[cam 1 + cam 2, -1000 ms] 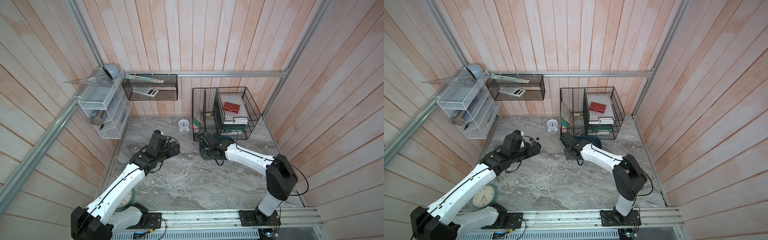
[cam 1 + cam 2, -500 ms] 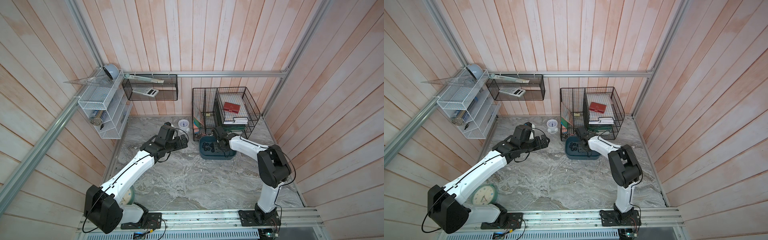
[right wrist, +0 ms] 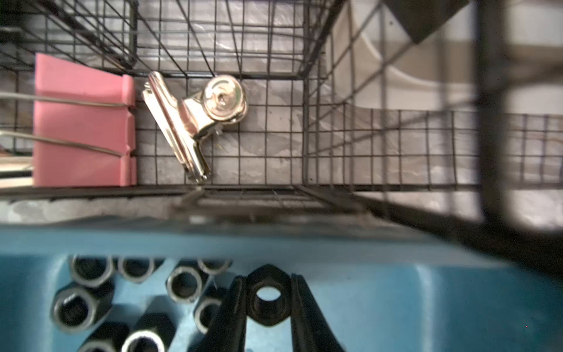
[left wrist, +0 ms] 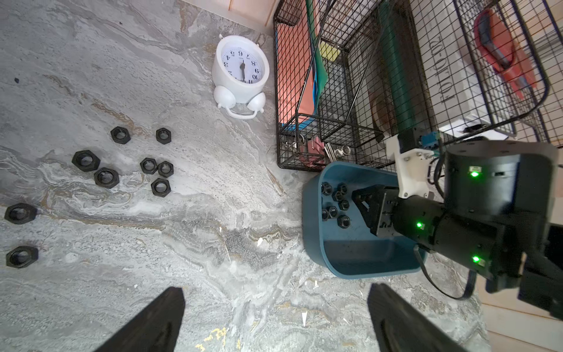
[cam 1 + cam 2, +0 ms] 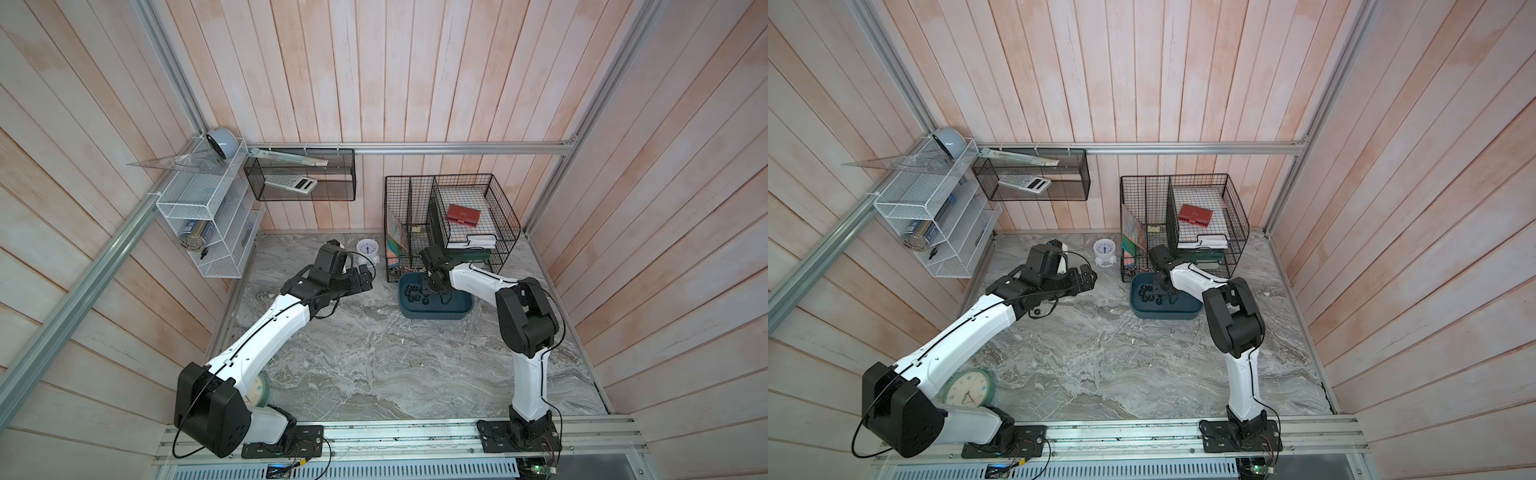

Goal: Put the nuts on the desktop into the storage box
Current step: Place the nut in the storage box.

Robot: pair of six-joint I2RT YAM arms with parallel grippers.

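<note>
My right gripper (image 3: 268, 279) is shut on one black hex nut (image 3: 267, 307) and holds it low inside the teal storage box (image 3: 411, 304). Several nuts (image 3: 182, 285) lie loose in the box beside it. Both top views show that gripper (image 5: 432, 286) (image 5: 1160, 287) over the storage box (image 5: 457, 309) (image 5: 1183, 311). My left gripper (image 4: 275, 289) is open, empty and above bare desktop (image 4: 213, 243). Several nuts (image 4: 160, 186) lie scattered on the marble to one side of it. In the top views it (image 5: 365, 276) (image 5: 1089, 277) hangs left of the box.
A white alarm clock (image 4: 240, 70) stands near the loose nuts. Black wire baskets (image 5: 453, 224) rise right behind the box, with a metal clip (image 3: 195, 122) and a pink clip (image 3: 82, 122) inside. A white mesh rack (image 5: 208, 224) hangs left. A round clock (image 5: 967, 388) lies by the left base.
My right gripper has swung back from in front of the box to above its inside, still holding the nut. My left gripper has shifted forward, toward the alarm clock.
</note>
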